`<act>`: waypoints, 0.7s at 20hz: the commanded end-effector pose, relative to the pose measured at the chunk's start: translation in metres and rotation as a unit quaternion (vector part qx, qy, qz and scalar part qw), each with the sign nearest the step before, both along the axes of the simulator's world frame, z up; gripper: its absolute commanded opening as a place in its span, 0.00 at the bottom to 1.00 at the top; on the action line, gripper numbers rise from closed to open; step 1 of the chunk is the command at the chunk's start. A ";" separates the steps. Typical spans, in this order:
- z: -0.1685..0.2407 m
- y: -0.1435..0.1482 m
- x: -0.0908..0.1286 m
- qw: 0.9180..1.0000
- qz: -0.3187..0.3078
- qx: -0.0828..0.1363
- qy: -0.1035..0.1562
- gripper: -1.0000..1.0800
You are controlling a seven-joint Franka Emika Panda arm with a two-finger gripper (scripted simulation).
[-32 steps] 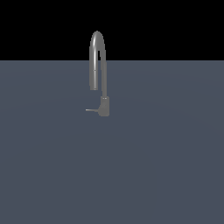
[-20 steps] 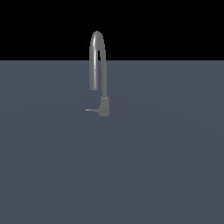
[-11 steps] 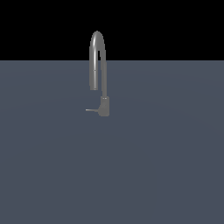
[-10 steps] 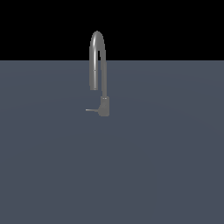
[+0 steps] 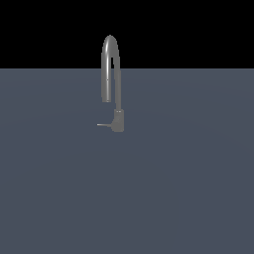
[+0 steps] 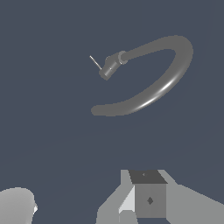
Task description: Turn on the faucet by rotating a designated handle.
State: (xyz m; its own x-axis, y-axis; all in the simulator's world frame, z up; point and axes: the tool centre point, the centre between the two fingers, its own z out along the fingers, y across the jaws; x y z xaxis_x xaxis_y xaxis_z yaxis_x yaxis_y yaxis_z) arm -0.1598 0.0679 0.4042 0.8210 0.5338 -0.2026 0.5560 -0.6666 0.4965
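Observation:
The faucet [image 5: 117,120] is slim and grey, with a short blocky base and a tall arched spout [image 5: 110,59]. It stands on a flat dark grey surface [image 5: 188,188]. The handle [image 5: 102,125] is a short thin lever pointing from the base towards the exterior view's left. The wrist view looks down on the faucet [image 6: 110,68], its curved spout [image 6: 168,83] and the thin handle [image 6: 95,62]. Grey parts of my gripper [image 6: 144,199] show at that picture's edge, well apart from the faucet. The gripper and arm are out of the exterior view.
The dark grey surface [image 6: 52,140] spreads all round the faucet. A rounded pale shape [image 6: 16,205] sits at the corner of the wrist view. A black background lies beyond the surface's far edge.

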 end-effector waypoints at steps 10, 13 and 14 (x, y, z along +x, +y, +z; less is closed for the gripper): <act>-0.050 0.026 0.031 0.982 0.139 -0.127 0.003 0.00; -0.062 0.031 0.037 0.973 0.169 -0.155 0.003 0.00; -0.066 0.032 0.039 0.970 0.178 -0.163 0.003 0.00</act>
State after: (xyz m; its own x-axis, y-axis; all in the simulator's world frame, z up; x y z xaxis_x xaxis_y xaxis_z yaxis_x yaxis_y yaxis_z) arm -0.1241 0.0973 0.3441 0.6163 0.6819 -0.3940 0.7176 -0.2803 0.6375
